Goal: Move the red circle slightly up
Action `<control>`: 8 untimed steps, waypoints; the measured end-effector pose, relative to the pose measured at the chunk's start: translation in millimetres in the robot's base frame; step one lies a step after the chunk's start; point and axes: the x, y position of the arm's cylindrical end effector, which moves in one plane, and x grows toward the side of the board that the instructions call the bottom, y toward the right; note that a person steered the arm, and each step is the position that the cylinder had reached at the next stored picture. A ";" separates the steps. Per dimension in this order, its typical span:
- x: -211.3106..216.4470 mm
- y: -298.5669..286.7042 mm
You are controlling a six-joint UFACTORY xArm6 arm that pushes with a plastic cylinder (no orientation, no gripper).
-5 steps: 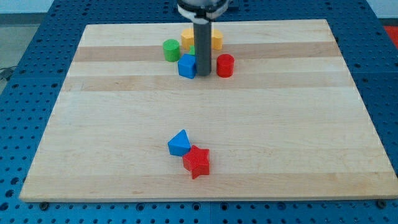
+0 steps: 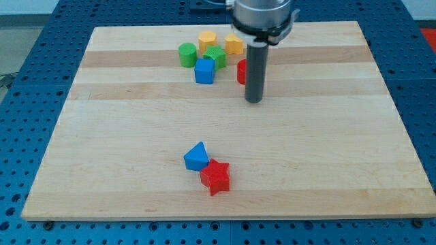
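Observation:
The red circle [image 2: 241, 71] sits near the view's top centre of the wooden board [image 2: 136, 136], mostly hidden behind my rod. My tip [image 2: 253, 101] rests on the board just below and slightly right of the red circle. A blue cube [image 2: 204, 71] lies left of the red circle. Above it are a green block [image 2: 216, 56], a green cylinder [image 2: 187, 54], a yellow cylinder [image 2: 207, 39] and a yellow block [image 2: 234, 45].
A blue block [image 2: 196, 157] and a red star [image 2: 215, 177], touching each other, lie low in the view's centre. The board sits on a blue perforated table [image 2: 27, 82].
My tip has moved right and down, from between the blue cube and the red circle to below the red circle. The blocks have not visibly moved.

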 end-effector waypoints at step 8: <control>11.7 -32.4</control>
